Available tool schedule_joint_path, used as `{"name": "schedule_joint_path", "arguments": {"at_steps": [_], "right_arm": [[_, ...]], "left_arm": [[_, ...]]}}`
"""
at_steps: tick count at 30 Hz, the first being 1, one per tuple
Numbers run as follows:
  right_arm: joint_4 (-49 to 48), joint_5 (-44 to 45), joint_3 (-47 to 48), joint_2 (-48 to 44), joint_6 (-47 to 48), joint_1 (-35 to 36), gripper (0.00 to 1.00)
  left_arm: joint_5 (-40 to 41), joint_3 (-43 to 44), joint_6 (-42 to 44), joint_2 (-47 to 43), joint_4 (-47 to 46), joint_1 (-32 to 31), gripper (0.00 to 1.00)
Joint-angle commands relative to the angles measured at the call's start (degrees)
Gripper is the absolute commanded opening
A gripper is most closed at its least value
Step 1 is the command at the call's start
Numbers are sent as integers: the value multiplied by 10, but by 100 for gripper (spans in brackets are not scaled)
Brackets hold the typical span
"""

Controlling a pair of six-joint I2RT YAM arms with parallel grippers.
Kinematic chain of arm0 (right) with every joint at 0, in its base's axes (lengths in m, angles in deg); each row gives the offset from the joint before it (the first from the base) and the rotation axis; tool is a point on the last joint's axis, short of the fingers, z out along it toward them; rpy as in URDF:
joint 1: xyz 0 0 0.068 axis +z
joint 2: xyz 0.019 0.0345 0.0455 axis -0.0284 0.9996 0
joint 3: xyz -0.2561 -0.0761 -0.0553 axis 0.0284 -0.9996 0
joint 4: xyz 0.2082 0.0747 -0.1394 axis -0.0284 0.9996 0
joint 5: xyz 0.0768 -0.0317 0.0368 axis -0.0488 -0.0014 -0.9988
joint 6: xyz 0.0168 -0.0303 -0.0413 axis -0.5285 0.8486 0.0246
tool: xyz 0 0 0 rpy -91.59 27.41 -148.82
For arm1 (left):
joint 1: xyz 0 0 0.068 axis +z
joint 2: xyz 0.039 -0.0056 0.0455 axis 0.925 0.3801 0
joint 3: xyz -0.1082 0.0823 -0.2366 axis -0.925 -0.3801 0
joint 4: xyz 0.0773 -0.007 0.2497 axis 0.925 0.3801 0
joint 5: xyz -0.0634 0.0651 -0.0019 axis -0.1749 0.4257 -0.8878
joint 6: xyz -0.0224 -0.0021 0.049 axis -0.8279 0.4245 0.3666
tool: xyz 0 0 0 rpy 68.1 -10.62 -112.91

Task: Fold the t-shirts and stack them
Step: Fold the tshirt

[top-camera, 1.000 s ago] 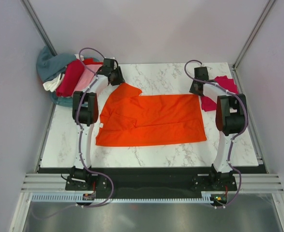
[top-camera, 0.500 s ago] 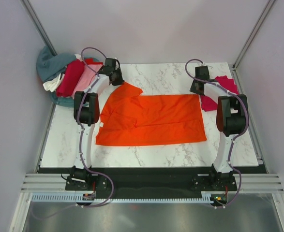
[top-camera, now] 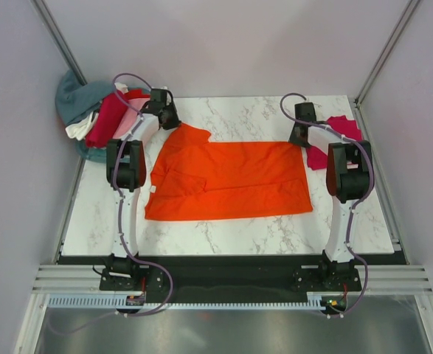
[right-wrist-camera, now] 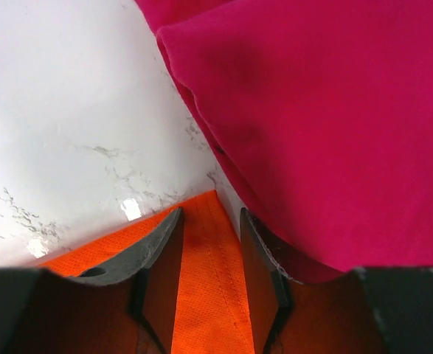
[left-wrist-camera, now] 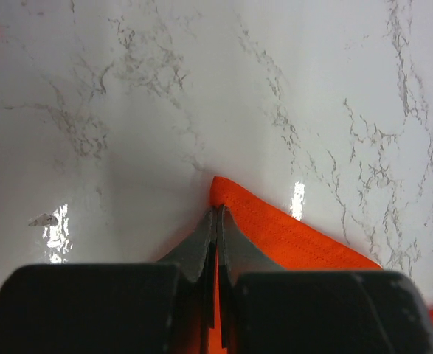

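The bright orange t-shirt (top-camera: 227, 181) lies spread flat on the marble table (top-camera: 260, 236). My left gripper (top-camera: 173, 124) is shut on the shirt's far left corner; the left wrist view shows the jaws (left-wrist-camera: 217, 210) pressed together on the orange hem (left-wrist-camera: 290, 236). My right gripper (top-camera: 299, 140) is at the shirt's far right corner. In the right wrist view it is open (right-wrist-camera: 209, 217), one finger on each side of the orange corner (right-wrist-camera: 205, 280) lying on the table. The crimson-pink t-shirt (top-camera: 345, 127) is bunched at the far right, against the right finger (right-wrist-camera: 312, 110).
A pile of shirts sits at the table's far left corner: teal (top-camera: 76, 99), dark red (top-camera: 107, 118), light pink (top-camera: 130, 122) and white (top-camera: 76, 131). Enclosure walls stand close on the left, right and far sides.
My left gripper has moved left and slightly farther away, dragging the orange shirt's far left corner with it. The whole shirt has shifted a little to the left. The right gripper has barely moved.
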Motion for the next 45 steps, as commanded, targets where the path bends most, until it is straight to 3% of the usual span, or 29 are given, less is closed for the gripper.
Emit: {"name": "schedule_joint_path", "arguments": {"at_steps": [1, 4, 10, 13, 18, 28, 36, 45], "right_arm": [[12, 5, 19, 19, 1, -2, 44], [12, 2, 33, 26, 1, -1, 42], [13, -12, 48, 23, 1, -1, 12], [13, -31, 48, 7, 4, 0, 1], [12, -34, 26, -33, 4, 9, 0], [13, -81, -21, -106, -4, 9, 0], [16, -73, -85, -162, -8, 9, 0], [15, -68, -175, -235, -17, 5, 0]], "left_arm": [[-4, -5, -12, -41, -32, -2, 2], [-9, -5, -12, -44, -37, -3, 2], [-3, -25, -9, -63, -51, -3, 2], [-3, -105, -12, -105, -113, -3, 2], [-12, -184, -24, -163, -178, -7, 2], [-16, -273, -21, -248, -205, -15, 2], [27, -403, -24, -370, -265, -44, 2], [58, -533, -27, -505, -270, -58, 2]]}}
